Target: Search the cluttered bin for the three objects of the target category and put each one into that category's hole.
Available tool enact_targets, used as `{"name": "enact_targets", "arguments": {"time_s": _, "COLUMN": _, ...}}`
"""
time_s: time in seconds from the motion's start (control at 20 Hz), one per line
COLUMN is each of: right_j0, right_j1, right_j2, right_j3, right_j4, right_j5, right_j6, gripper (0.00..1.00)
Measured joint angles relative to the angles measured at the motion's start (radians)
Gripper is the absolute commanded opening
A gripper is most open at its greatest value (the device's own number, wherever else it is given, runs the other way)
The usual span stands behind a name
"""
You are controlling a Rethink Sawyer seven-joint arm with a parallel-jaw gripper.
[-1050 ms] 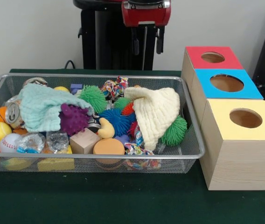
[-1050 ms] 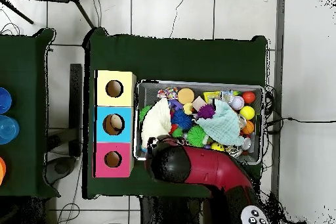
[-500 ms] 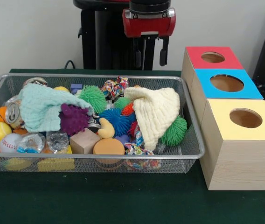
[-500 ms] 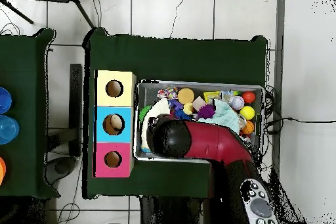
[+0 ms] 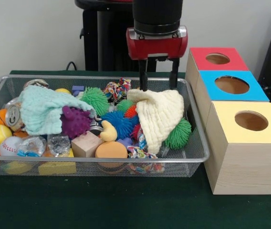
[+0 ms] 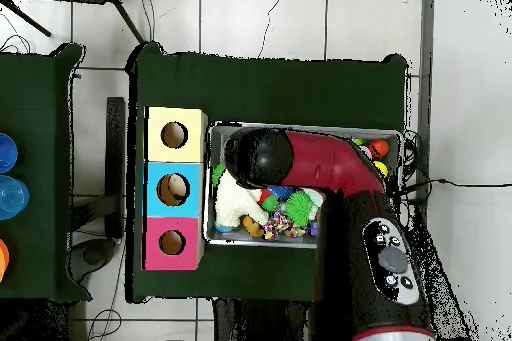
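Hovering at upper centre, the gripper (image 5: 158, 88) hangs spread and empty just above the cream cloth (image 5: 160, 114) in the wire bin (image 5: 200, 152), whose clutter appears unsorted, so all three placements into the boxes (image 5: 243, 138) at right seemingly remain.

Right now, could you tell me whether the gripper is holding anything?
No, the gripper hangs open and empty just above the cream knitted cloth in the wire-mesh bin.

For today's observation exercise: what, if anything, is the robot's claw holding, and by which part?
Nothing. The claw is open, its fingers just above the top of the cream cloth in the wire basket.
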Motion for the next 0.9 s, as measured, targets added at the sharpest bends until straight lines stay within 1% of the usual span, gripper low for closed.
{"name": "enact_targets", "arguments": {"time_s": 0.15, "right_j0": 0.014, "right_j1": 0.017, "right_j2": 0.0, "right_j3": -0.045, "right_j4": -0.001, "right_j5": 0.03, "right_j6": 0.0, "gripper": 1.0}}
{"name": "enact_targets", "arguments": {"time_s": 0.2, "right_j0": 0.025, "right_j1": 0.028, "right_j2": 0.0, "right_j3": -0.082, "right_j4": -0.002, "right_j5": 0.057, "right_j6": 0.0, "gripper": 1.0}}
{"name": "enact_targets", "arguments": {"time_s": 0.4, "right_j0": 0.032, "right_j1": 0.033, "right_j2": 0.001, "right_j3": -0.123, "right_j4": -0.003, "right_j5": 0.093, "right_j6": 0.0, "gripper": 1.0}}
{"name": "enact_targets", "arguments": {"time_s": 0.65, "right_j0": 0.011, "right_j1": 0.031, "right_j2": 0.003, "right_j3": -0.153, "right_j4": -0.005, "right_j5": 0.113, "right_j6": 0.0, "gripper": 1.0}}
{"name": "enact_targets", "arguments": {"time_s": 0.9, "right_j0": -0.041, "right_j1": 0.043, "right_j2": 0.01, "right_j3": -0.198, "right_j4": -0.008, "right_j5": 0.114, "right_j6": 0.0, "gripper": 1.0}}
